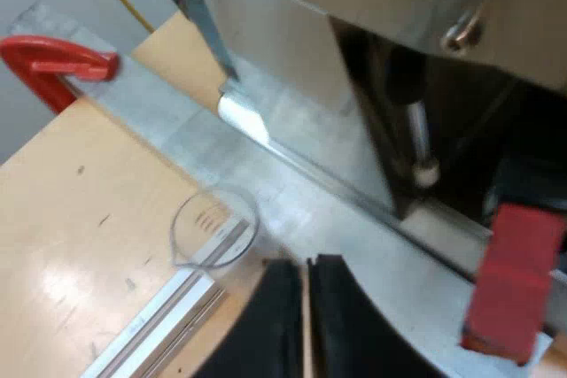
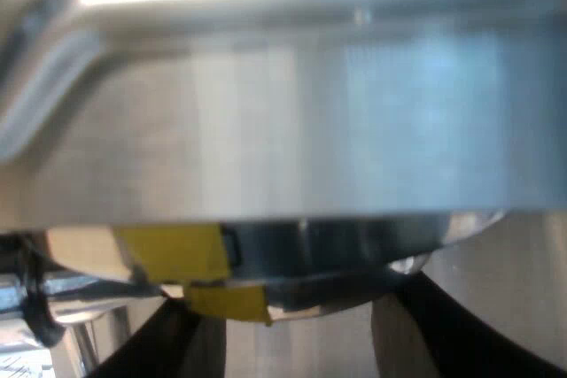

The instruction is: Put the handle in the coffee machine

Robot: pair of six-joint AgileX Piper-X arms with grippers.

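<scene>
The handle (image 1: 512, 285) is at the front of the espresso machine (image 1: 372, 6), its red end just beyond the fingertips of my left gripper (image 1: 306, 265), and its dark shaft runs up into the shadow under the machine's body. I cannot tell whether it is fully locked. In the right wrist view a rounded metal part (image 2: 354, 247), probably the holder's head, sits under the machine's brushed steel, just ahead of my right gripper (image 2: 301, 297) and beside a strip of yellow tape (image 2: 173, 250).

I judge the step in hand to be seating and locking. To do it well, keep the head level, press it squarely up into its seat, then swing the handle round in one smooth arc – no forcing if it binds.

The right arm is pushed in low and close under the machine, fingers spread wide, with nothing dark visibly pinched between them. The left arm hangs back above the table (image 1: 80, 245), tilted down, its fingers pressed almost together on nothing – a measuring glass (image 1: 213, 229) stands near their tips and a red clamp (image 1: 53, 59) lies well beyond
</scene>
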